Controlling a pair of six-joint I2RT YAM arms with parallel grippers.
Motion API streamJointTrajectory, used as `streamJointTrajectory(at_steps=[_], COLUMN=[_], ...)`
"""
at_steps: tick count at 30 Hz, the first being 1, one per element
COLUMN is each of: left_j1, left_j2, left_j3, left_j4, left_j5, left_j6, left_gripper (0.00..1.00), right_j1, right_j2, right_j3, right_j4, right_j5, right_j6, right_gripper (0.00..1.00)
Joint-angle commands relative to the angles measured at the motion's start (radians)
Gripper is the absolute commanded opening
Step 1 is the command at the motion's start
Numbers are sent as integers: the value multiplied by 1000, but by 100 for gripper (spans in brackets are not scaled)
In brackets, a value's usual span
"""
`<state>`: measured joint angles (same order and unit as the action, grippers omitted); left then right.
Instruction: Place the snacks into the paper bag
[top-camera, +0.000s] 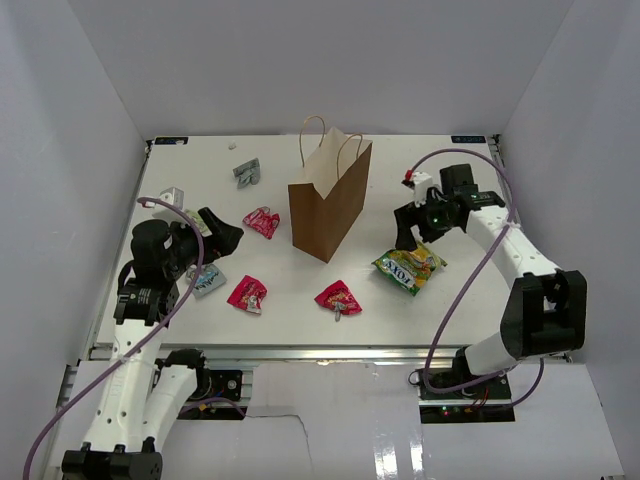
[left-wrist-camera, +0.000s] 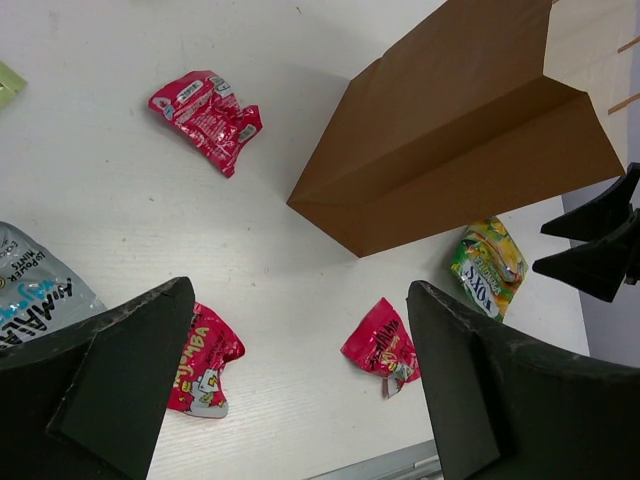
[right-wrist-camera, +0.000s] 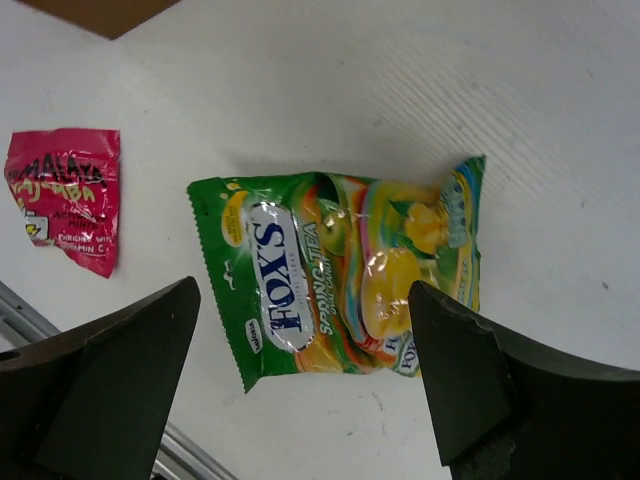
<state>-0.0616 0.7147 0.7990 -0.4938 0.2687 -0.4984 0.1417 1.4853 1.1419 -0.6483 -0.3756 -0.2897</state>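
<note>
Right gripper (right-wrist-camera: 300, 292), jaws wide apart, over crinkly glossy green-yellow foil packet (right-wrist-camera: 340, 280) on white table (right-wrist-camera: 560, 100)

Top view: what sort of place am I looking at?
Probably a robotics lab test cell: plain white walls box in a white table, two robot arms are bolted at its near edge, and snack packets lie around a paper bag.

The paper bag (left-wrist-camera: 450, 140) ran past the top edge in the left wrist view; the left edge cut off a pale packet (left-wrist-camera: 38, 288).
</note>
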Motion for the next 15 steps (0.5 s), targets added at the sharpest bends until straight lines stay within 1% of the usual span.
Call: streamJointTrajectory(at_steps=[1, 2, 4, 5, 6, 9, 12, 15], left_j1=[-1, -1, -1, -1, -1, -1, -1, -1], left_j2=[-38, -40, -49, -50, -54, -51, -35, -31], left_j3=[-3, -1, -1, -3, -6, -15, -14, -9], left_j4=[-37, -43, -61, -65, -68, -69, -69, -69], left_j5=[-28, -32, -42, -46, -48, -48, -40, -42], left_j6=[-6, -5, 1, 6, 8, 11, 15, 23], left_gripper=[98, 98, 98, 98, 98, 98, 98, 98], right_j1=[67, 67, 62, 49, 42, 13, 4, 4], right_j2=[-57, -57, -59, -53, -31, 39, 102, 159], right_j3=[-24, -42, -94, -106, -111, -87, -45, -18], right_j4=[18, 28, 74, 81, 82, 82, 62, 38], right_j5=[3, 27, 113, 128, 138, 162, 123, 35], right_j6=[-206, -315, -423, -512, -549, -592, -601, -594], right_gripper=[90, 90, 90, 90, 91, 93, 95, 99])
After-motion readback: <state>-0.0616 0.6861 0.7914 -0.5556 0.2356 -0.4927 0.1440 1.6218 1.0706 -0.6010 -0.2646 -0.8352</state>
